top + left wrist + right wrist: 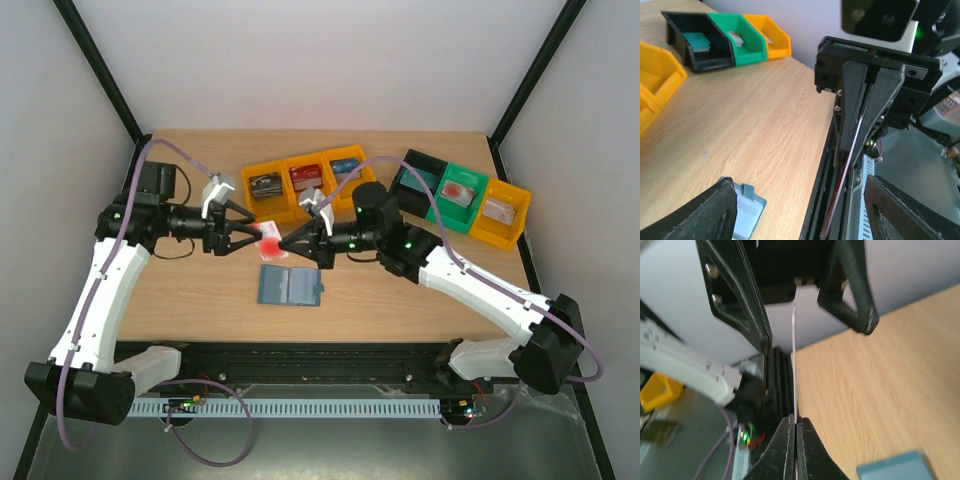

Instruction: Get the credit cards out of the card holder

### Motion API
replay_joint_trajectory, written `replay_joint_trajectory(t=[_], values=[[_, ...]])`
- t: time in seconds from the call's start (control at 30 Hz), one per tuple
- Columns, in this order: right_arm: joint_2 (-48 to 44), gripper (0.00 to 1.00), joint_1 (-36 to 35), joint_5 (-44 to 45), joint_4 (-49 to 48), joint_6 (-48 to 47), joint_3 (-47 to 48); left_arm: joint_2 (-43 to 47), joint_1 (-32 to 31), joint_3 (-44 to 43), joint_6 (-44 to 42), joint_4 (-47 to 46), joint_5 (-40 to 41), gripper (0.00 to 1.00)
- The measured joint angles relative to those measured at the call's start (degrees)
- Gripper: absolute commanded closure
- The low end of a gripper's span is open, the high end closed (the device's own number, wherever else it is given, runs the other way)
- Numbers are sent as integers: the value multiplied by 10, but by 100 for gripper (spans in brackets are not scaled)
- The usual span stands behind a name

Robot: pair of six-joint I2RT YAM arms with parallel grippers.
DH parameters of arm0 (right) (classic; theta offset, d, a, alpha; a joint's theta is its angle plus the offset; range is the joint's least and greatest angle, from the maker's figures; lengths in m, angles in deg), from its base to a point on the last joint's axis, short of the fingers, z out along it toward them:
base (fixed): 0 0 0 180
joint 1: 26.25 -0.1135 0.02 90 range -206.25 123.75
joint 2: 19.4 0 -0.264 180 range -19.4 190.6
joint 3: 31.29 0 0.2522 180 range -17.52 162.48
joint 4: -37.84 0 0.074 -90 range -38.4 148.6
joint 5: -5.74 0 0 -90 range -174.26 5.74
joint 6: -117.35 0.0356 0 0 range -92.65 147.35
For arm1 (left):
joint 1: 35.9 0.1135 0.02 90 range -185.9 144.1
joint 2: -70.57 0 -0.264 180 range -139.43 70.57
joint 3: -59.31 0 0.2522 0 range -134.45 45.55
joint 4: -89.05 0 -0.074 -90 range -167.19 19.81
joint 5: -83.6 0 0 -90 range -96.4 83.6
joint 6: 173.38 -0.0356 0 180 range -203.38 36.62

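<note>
Card holder (290, 285) lies open and flat on the table (200, 300), nearest the arm bases, blue-grey, with a small tab sticking out at its right edge. Just past it we see the two grippers nose to nose in the air. The right gripper (283, 240) is clamped tight on a red-and-white card (270, 240); its wrist view shows the fingertips pressed together on the card's thin edge. The left gripper (255, 237) is spread wide, with the card standing between its fingers and a gap on both sides, so nothing is gripped there.

Further back we see bins. A yellow three-slot bin (290, 208) sits behind the grippers, with a dark card (265, 183) in the left slot, a red card (304, 177) in the middle and a blue card (345, 166) in the right. To the right is a slanted row: the black bin (400, 185) holds a teal card (696, 41), the green bin (448, 218) holds a white card with a red patch (461, 190), and the yellow end bin (492, 238) holds a pale card (500, 210).

Print on the cards is too small for us to read.
</note>
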Motion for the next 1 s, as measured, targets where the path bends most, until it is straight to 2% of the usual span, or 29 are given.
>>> replay_joint_trajectory(t=[0.07,0.2,0.23,0.33,0.4,0.47,0.6,0.77,0.83,0.9,0.93,1.0], values=[[6,98,-1,-19,60,-35,8,-1,-29,1,-12,7,27,38],[23,98,-7,-35,153,-90,27,-6,-67,2,-34,22,52,76],[23,98,-7,-35,167,-98,29,-7,-70,3,-41,25,56,81],[22,98,-7,-29,187,-113,35,-7,-71,7,-43,26,65,84],[22,98,-7,-22,196,-118,38,-7,-72,9,-41,26,65,78],[22,98,-7,-17,203,-119,40,-7,-72,10,-44,26,64,67],[22,98,-7,-11,207,-123,45,-6,-72,17,-46,30,61,64],[22,98,-7,-10,208,-126,58,-4,-76,30,-52,35,53,97],[22,97,-6,-3,211,-126,59,-3,-76,32,-49,36,43,98],[22,64,-5,4,216,-126,59,1,-77,33,-47,37,34,98],[21,51,-5,11,215,-122,59,2,-73,33,-42,37,29,98],[18,44,-7,51,212,-120,60,3,-53,36,-10,18,13,98]])
